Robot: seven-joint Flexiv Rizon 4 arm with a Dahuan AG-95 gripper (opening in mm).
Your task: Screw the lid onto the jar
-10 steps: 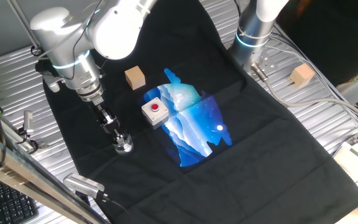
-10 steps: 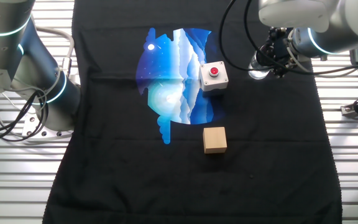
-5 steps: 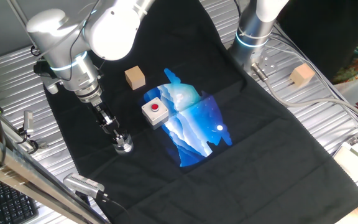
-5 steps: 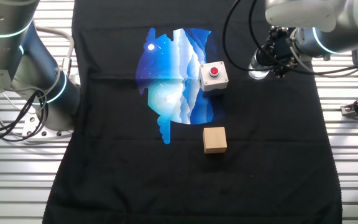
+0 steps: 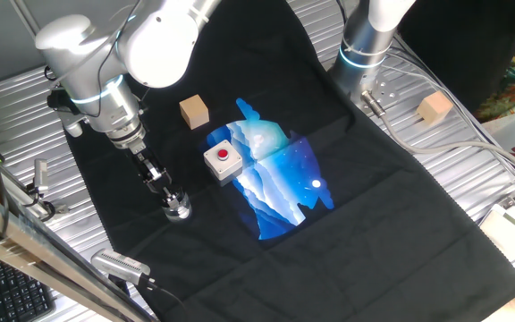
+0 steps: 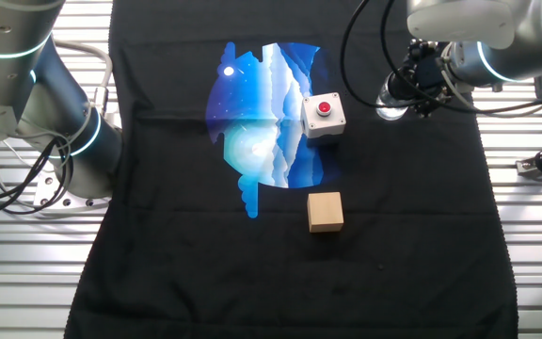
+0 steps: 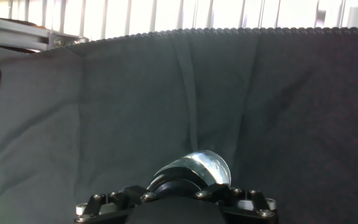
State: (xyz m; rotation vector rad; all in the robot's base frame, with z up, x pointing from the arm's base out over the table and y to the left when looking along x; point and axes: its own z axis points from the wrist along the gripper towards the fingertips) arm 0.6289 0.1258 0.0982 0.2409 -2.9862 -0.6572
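Note:
The jar [image 5: 179, 211] is a small clear cylinder standing on the black cloth near its left front edge; the other fixed view shows the jar [image 6: 390, 111] at the cloth's right side. In the hand view the jar [image 7: 205, 166] glints just beyond a round black lid [image 7: 178, 179] that sits on its top. My gripper [image 5: 170, 199] reaches down onto it and is shut on the lid. The gripper [image 7: 176, 194] fills the bottom of the hand view, and its fingertips are hidden there behind the lid and mount. In the other fixed view the gripper [image 6: 405, 94] covers the lid.
A white box with a red button [image 5: 223, 161] stands right of the jar, with a tan wooden cube [image 5: 194, 112] behind it. A second arm's base [image 5: 365, 45] stands at the far edge. Another wooden cube [image 5: 434, 108] lies off the cloth. The cloth's hem [image 7: 229, 31] runs close beyond the jar.
The arm's upper links have shifted slightly to the left while the gripper stays on the lid. The jar, box and cube have not moved.

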